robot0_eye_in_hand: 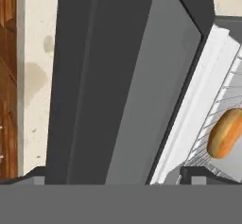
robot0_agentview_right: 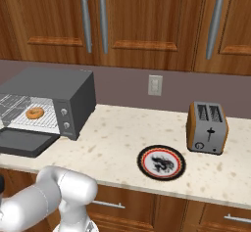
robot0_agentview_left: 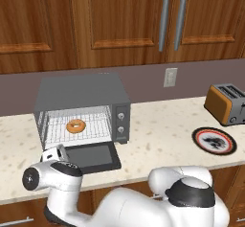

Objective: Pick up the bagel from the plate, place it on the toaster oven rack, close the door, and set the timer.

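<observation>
Left base view: toaster point(robot0_agentview_left: 226, 104) beside plate point(robot0_agentview_left: 214, 141).

The toaster oven point(robot0_agentview_right: 54, 101) sits at the left end of the speckled desk point(robot0_agentview_right: 117, 133), its door point(robot0_agentview_right: 22, 142) folded down flat in front of it. Inside, the bagel point(robot0_agentview_right: 35, 113) lies on the rack point(robot0_agentview_right: 29, 118). 2 small round knobs point(robot0_agentview_right: 64, 119) sit one above the other on the oven's side panel. The plate point(robot0_agentview_right: 161, 162) lies near the desk's front edge, well apart from the oven. An orange slot toaster point(robot0_agentview_right: 207, 127) stands just behind and to the right of the plate. A wall outlet point(robot0_agentview_right: 155, 85) is on the backsplash under the wooden cabinets point(robot0_agentview_right: 147, 20).
</observation>
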### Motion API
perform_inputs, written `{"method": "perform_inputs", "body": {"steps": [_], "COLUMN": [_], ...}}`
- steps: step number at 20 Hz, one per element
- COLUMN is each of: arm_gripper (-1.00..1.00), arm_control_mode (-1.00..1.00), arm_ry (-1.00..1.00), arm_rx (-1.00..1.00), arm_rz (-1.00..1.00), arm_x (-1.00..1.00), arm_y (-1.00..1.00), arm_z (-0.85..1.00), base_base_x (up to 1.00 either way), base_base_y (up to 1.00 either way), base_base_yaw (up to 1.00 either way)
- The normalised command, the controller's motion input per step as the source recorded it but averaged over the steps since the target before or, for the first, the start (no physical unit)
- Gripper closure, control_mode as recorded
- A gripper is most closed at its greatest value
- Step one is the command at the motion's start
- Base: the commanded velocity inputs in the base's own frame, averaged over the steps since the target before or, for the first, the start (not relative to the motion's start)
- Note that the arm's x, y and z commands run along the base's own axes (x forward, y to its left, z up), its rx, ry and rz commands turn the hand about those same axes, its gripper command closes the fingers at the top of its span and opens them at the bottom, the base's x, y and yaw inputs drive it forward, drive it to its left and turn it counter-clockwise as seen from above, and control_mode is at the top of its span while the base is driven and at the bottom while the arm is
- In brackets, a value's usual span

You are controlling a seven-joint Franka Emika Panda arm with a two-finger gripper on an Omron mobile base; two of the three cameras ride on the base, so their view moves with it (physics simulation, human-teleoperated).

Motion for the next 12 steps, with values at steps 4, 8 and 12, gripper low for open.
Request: {"method": "perform_inputs", "body": {"steps": [4, 8, 12], "arm_gripper": [-1.00, -1.00, -1.00], "arm_control_mode": [-1.00, -1.00, -1.00], "arm_ry": [-0.33, -0.33, -0.29], "arm_rx": [-0.01, -0.01, 0.00], "arm_rz": [0.07, 0.08, 0.09], "arm_x": [0.23, 0.29, 0.57], "arm_y": [0.03, 0.01, 0.01], "arm_z": [0.59, 0.57, 0.33], "base_base_x": [0.00, 0.00, 0.00], "base_base_y": [0.00, 0.00, 0.00], "base_base_yaw": [0.00, 0.00, 0.00]}}
